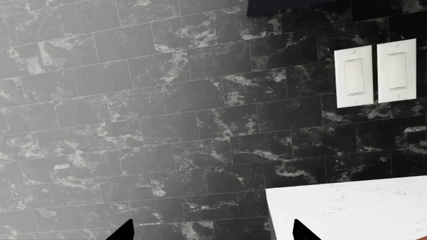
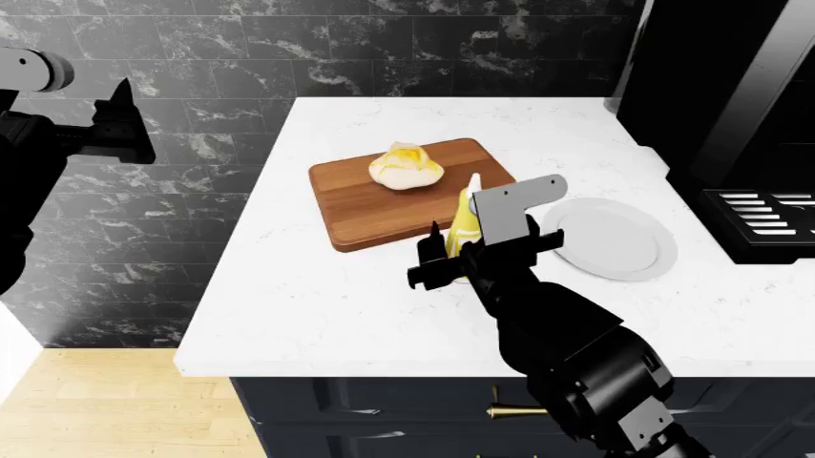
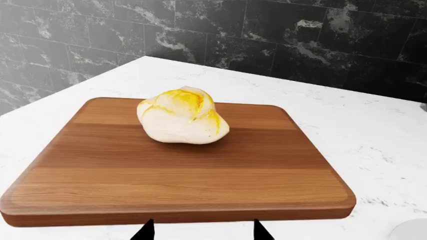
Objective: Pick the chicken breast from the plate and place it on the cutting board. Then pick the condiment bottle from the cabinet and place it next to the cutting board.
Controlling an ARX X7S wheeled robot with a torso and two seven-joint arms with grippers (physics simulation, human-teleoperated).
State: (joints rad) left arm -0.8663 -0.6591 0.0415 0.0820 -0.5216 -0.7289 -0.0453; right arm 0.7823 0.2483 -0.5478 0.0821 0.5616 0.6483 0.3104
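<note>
The chicken breast [image 2: 407,166] lies on the cutting board [image 2: 369,215], away from its edges; both also show in the right wrist view, breast [image 3: 183,116] and board [image 3: 180,175]. The plate [image 2: 617,240] sits empty to the right of the board. My right gripper [image 2: 446,256] hovers at the board's near right edge, shut on the yellow condiment bottle [image 2: 467,215], which is tilted with its nozzle up. In the right wrist view only the gripper's [image 3: 201,231] fingertips show and the bottle is hidden. My left gripper [image 2: 121,124] is open and empty, raised left of the counter, facing the tiled wall [image 1: 212,232].
A white counter [image 2: 331,305] carries everything; its left edge drops to a wood floor [image 2: 102,401]. A black appliance [image 2: 726,86] and a grate [image 2: 764,215] stand at the right. Two white wall switches [image 1: 373,75] and a counter corner [image 1: 347,210] show in the left wrist view.
</note>
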